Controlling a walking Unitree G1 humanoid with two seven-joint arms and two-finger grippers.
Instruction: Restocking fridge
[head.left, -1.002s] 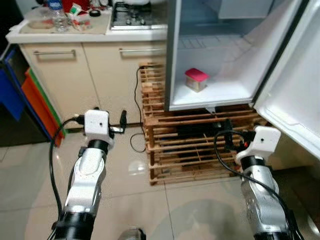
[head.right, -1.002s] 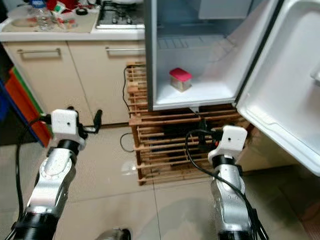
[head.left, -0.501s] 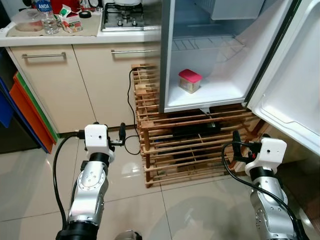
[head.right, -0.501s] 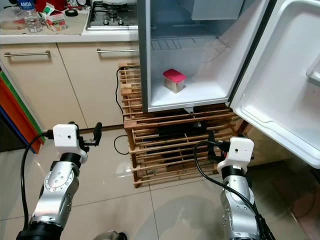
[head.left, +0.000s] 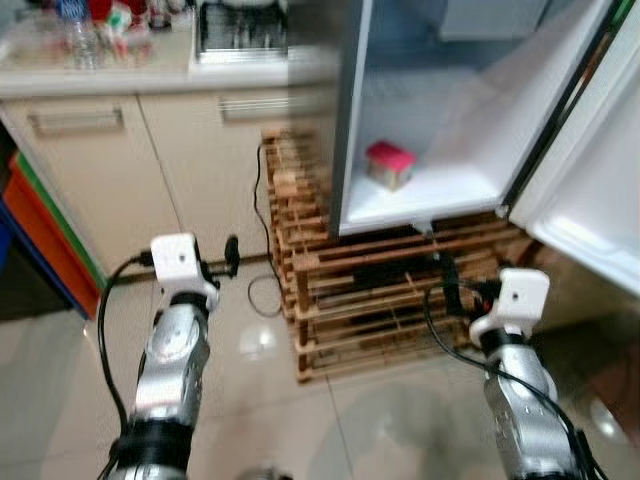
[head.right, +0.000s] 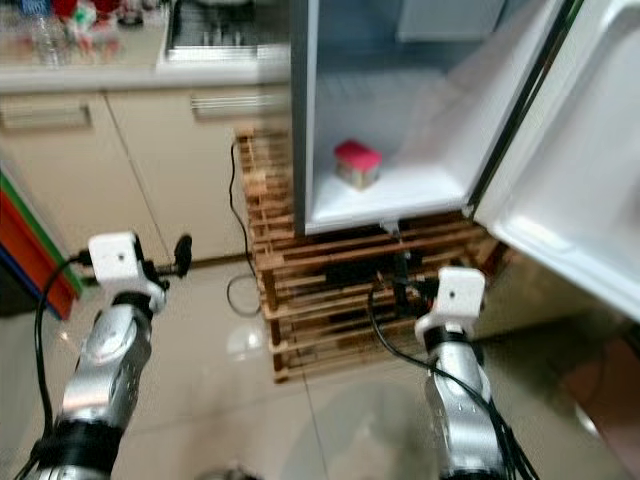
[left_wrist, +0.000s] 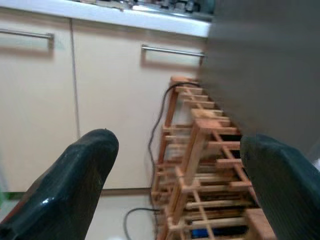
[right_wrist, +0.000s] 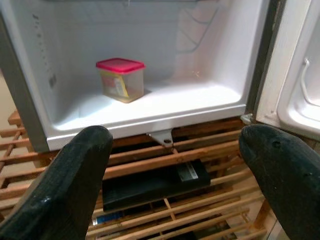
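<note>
Facing open fridge (head.left: 440, 120): red-lidded container (right_wrist: 121, 79) lies ahead and above right gripper (right_wrist: 175, 165), nearer than left gripper (left_wrist: 175, 185); both spread apart, empty.

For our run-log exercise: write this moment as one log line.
fridge: door open | red-lidded container: on fridge floor | left tool: open, empty | right tool: open, empty, facing fridge

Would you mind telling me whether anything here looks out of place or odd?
The fridge sits raised on a wooden pallet rack instead of the floor, door open, holding just one red-lidded container. Nothing looks spilled or damaged.
</note>
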